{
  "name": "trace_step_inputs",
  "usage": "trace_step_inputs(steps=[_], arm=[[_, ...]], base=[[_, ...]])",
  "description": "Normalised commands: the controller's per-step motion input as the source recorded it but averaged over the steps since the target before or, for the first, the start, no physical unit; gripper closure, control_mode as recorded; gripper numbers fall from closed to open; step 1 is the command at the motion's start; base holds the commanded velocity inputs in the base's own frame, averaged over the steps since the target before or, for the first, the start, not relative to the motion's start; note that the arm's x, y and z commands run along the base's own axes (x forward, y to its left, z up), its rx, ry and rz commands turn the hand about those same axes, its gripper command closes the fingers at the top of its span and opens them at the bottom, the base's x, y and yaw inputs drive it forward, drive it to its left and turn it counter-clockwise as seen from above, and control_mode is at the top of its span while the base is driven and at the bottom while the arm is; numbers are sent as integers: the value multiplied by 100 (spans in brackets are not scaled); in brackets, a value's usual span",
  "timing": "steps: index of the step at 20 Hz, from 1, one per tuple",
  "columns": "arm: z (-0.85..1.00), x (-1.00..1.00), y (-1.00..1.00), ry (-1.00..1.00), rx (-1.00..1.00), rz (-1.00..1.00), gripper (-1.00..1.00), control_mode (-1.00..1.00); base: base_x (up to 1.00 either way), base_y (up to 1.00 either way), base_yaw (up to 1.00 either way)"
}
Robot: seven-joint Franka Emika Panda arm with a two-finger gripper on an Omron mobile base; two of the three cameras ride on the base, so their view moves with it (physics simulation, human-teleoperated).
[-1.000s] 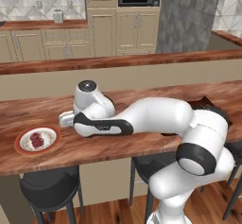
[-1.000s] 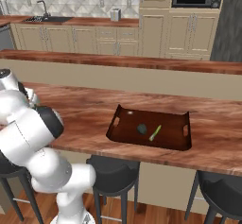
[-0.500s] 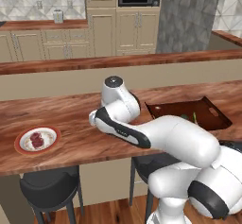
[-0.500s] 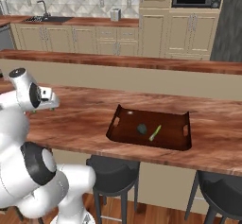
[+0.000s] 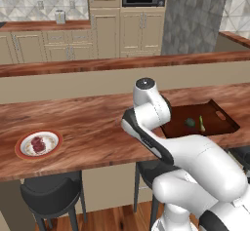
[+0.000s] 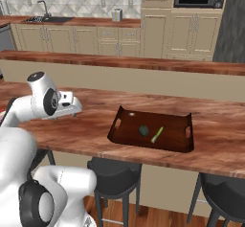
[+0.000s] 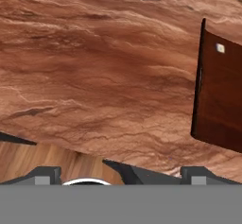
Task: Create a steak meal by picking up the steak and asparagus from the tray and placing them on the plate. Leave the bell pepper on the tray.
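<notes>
Counter: the long wooden counter (image 5: 93, 123) ran across both base views, and carried the tray and the plate well apart.
Tray: the tray (image 6: 153, 131) sat near the counter's front edge, toward its right end in the left base view (image 5: 219, 123); one end wall of it stood at the right edge of the hand view (image 7: 220, 95).
Plate: the plate (image 5: 23, 151) lay near the counter's front edge at its left end.
Gripper: the gripper (image 6: 72, 105) hung over bare counter, beside the tray's left end, between tray and plate; whether its fingers were apart or together, I cannot tell.
Steak: the steak (image 5: 38, 144) lay on the plate's middle.
Bell pepper: the bell pepper (image 6: 143, 130) sat near the tray's middle.
Asparagus: the asparagus (image 6: 157, 134) lay on the tray floor, just beside the bell pepper, toward the tray's right end.
</notes>
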Motion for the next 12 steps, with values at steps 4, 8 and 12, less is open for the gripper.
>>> trace_step_inputs(steps=[4,8,12], arm=[[0,-8,-100,0,0,-19,-100,-100],[0,6,-100,0,3,-29,-100,-100],[0,14,-100,3,8,-34,-100,-100]], base=[[0,0,0],[0,0,0],[0,0,0]])
